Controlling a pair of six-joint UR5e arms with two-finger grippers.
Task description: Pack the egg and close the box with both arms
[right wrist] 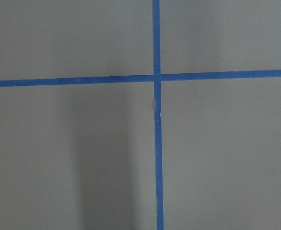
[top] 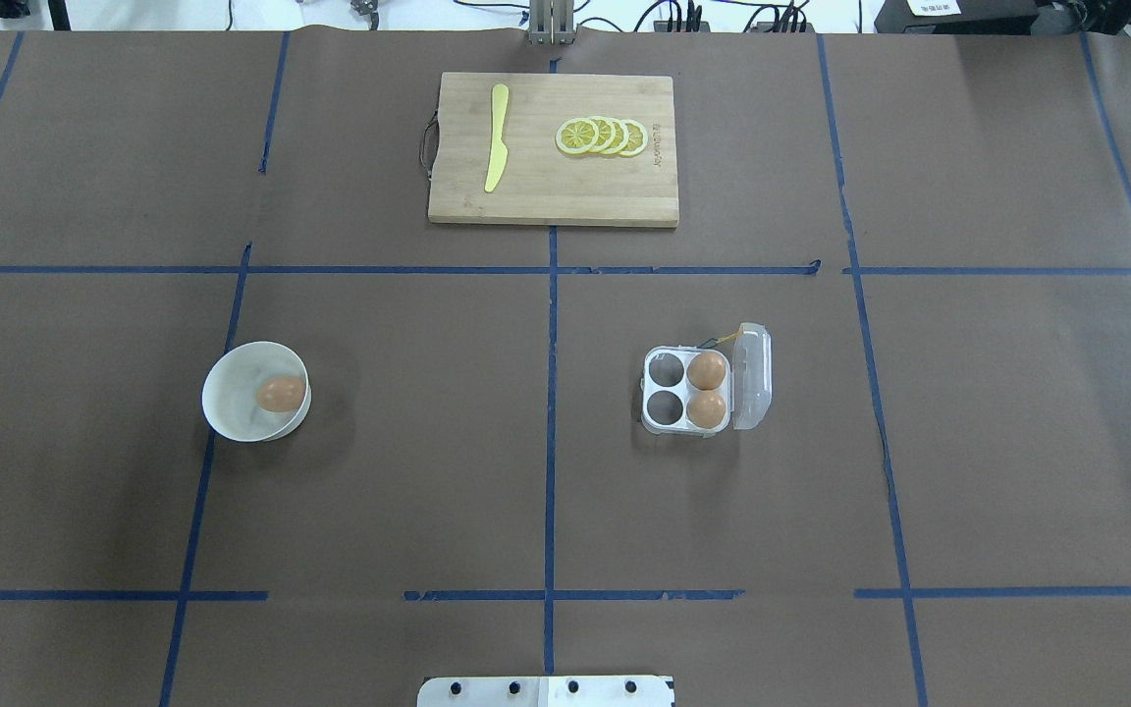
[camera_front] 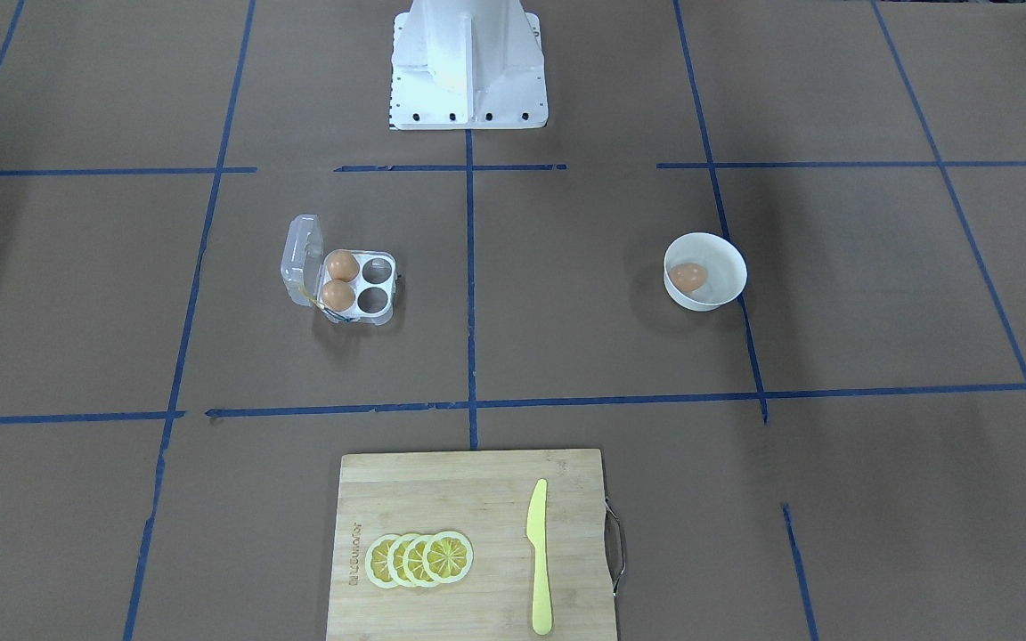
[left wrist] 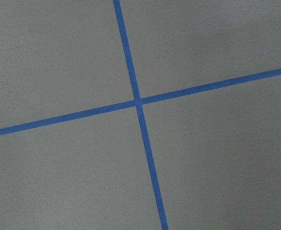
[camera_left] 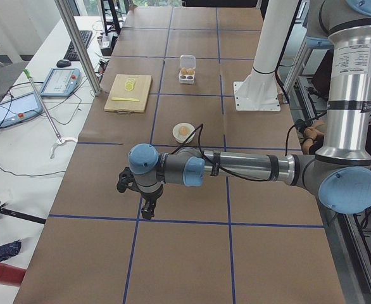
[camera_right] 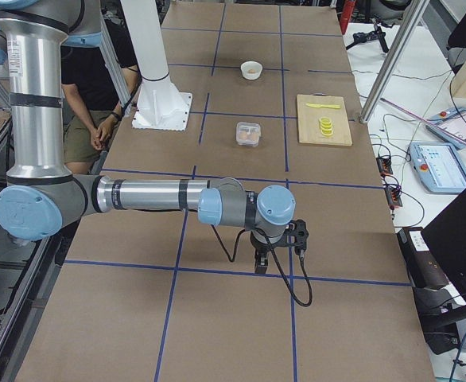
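One orange-brown egg point(camera_front: 688, 275) lies in the white bowl point(camera_front: 730, 267), which shows in the overhead view point(top: 232, 398) at the left. The clear box point(camera_front: 359, 284) sits open with its lid point(camera_front: 302, 258) tipped up. Two eggs point(top: 706, 370) fill the cells beside the lid, and the other two cells are bare. My left gripper point(camera_left: 149, 206) shows only in the exterior left view, high over the table's end, far from the bowl. My right gripper point(camera_right: 261, 259) shows only in the exterior right view, far from the box. I cannot tell whether either is open or shut. Both wrist views show only brown paper and blue tape.
A wooden cutting board point(camera_front: 468, 499) with a yellow knife point(camera_front: 538, 556) and several lemon slices point(camera_front: 419, 559) lies at the table's far side from the robot. The white pedestal base point(camera_front: 467, 67) stands at the robot's edge. A person sits beside the base point(camera_right: 90, 87).
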